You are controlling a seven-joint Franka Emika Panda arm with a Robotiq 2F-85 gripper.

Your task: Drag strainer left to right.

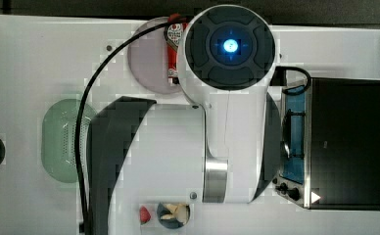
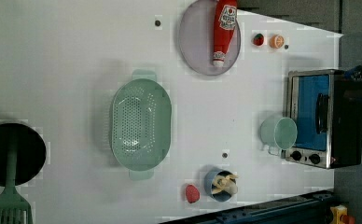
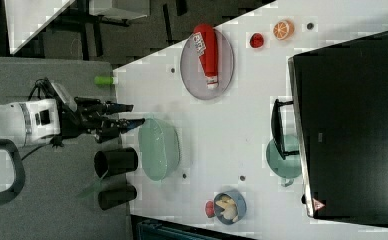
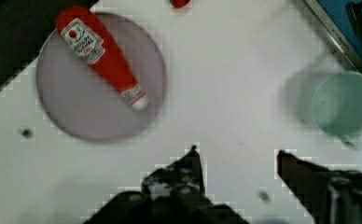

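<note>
Reaching the strainer point(image 2: 141, 123) comes first: the gripper point(image 3: 127, 114), jaws apart and empty, hangs high and off to one side of it and should hook one rim before dragging it along the bench point(image 2: 67, 56).

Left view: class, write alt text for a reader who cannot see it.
A pale mint-green oval plastic strainer sits mid-table on a white table. A red ketchup bottle lies on a grey-lilac round plate, and a mint-green mug stands beside a silver toaster oven.
</note>
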